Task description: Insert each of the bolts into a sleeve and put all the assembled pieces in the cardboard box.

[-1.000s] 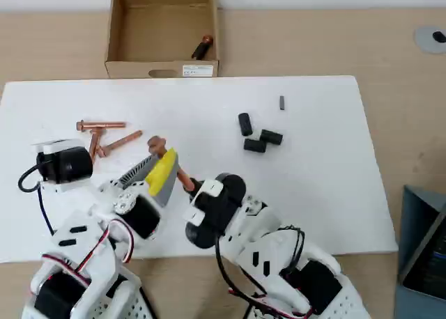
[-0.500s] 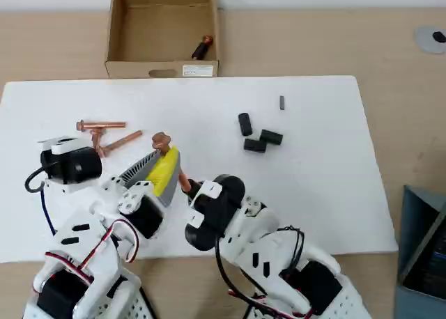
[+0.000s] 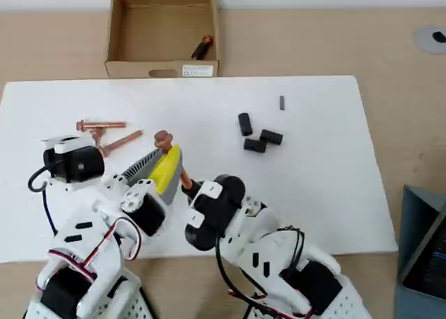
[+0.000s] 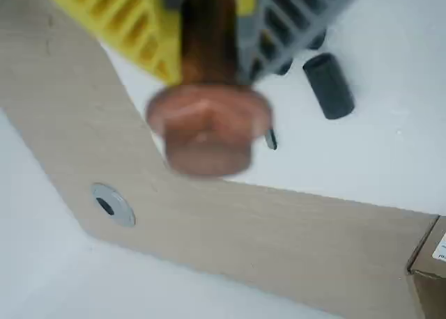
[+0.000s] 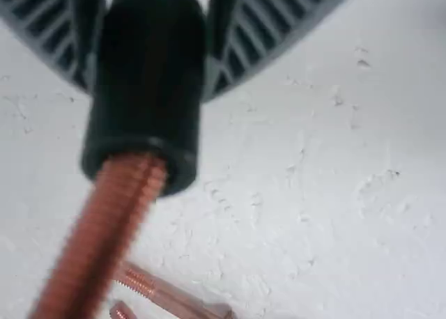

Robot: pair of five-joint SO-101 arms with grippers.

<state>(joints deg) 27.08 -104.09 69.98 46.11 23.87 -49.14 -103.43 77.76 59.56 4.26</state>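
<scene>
With my left gripper (image 4: 209, 26) clamped on the copper bolt (image 4: 208, 127) just below its head and my right gripper (image 5: 150, 33) closed around the black sleeve (image 5: 143, 110) above the white mat (image 3: 313, 193), the thread tip sits inside the sleeve, and both parts look rigid, light and rather slick, so I judge mid-body holds safest.

Copper hex bolt (image 3: 162, 138) tilted, threads inside black cylindrical sleeve (image 5: 146, 75), three loose copper bolts (image 3: 101, 126) near white surface's (image 3: 313, 193) left edge, three black sleeves (image 3: 255, 145) centre-right, assembled piece (image 3: 202, 47) in cardboard box (image 3: 162, 69)

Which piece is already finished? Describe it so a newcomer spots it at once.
Find the cardboard box beyond the white mat. Near its right wall in the high view lies the assembled piece: black sleeve, copper head showing, alone in the box.
</scene>
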